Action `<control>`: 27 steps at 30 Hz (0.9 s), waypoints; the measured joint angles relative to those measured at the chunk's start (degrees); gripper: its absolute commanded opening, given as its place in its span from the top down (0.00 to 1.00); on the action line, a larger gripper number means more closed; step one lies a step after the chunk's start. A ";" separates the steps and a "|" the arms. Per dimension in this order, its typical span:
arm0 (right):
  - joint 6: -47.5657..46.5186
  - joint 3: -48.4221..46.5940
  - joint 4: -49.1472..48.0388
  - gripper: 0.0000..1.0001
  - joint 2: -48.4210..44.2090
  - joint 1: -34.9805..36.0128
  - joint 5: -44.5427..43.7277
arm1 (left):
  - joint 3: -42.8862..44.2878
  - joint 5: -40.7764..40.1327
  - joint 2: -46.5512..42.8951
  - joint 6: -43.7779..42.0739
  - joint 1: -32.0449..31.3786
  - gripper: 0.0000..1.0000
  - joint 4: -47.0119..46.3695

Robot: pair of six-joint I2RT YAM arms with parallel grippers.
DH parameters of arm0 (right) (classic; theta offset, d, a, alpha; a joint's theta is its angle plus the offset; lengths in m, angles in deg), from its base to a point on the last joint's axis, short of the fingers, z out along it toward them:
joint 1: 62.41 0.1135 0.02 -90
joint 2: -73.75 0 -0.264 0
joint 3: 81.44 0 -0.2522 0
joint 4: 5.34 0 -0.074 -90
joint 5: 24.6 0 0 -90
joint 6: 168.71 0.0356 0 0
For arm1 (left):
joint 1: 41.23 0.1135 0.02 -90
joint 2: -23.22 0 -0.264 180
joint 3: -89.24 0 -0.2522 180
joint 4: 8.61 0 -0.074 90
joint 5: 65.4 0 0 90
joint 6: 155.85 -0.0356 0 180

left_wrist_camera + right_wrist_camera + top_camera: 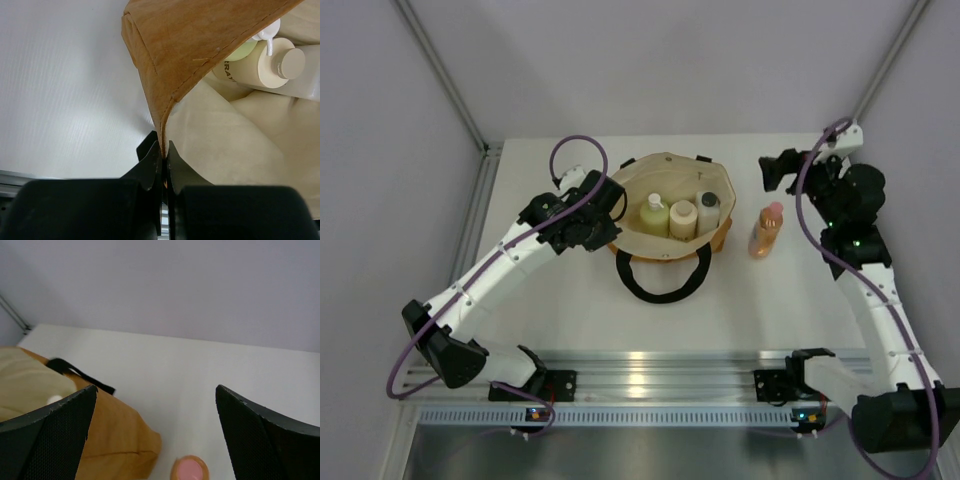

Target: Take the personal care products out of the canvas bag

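Observation:
The canvas bag (650,178) stands open mid-table. Inside it are the yellow-green bottle with white top (654,214), the short cream cylinder (682,219) and the clear bottle with black cap (708,209). The orange bottle with pink cap (766,229) stands on the table right of the bag. My left gripper (617,205) is shut on the bag's left rim (161,125); the cream cylinder (272,65) shows beyond it. My right gripper (778,168) is open and empty, above and behind the orange bottle, whose pink cap (190,471) shows low between the fingers (55,432).
The bag's black loop handles hang from the rim in front (660,285) and behind the bag (703,158). The table (570,300) is white with a metal rail along the near edge. Grey walls and frame posts close in the back.

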 measured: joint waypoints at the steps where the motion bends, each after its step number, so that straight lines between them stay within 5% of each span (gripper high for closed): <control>1: 2.16 -3.50 1.18 0.00 1.03 -0.02 1.27 | 0.00 0.15 0.00 0.00 0.00 1.00 -0.02; 5: 10.29 -12.50 5.20 0.01 4.52 1.22 4.17 | 0.00 0.39 0.00 0.00 0.00 1.00 -0.11; 16: 9.66 -26.23 24.13 0.01 11.72 32.17 -26.53 | 0.59 0.61 0.07 0.00 0.00 1.00 -0.26; 27: 8.04 -30.01 24.20 0.01 22.80 44.28 -28.26 | 1.70 1.70 1.09 -0.02 0.00 1.00 -0.37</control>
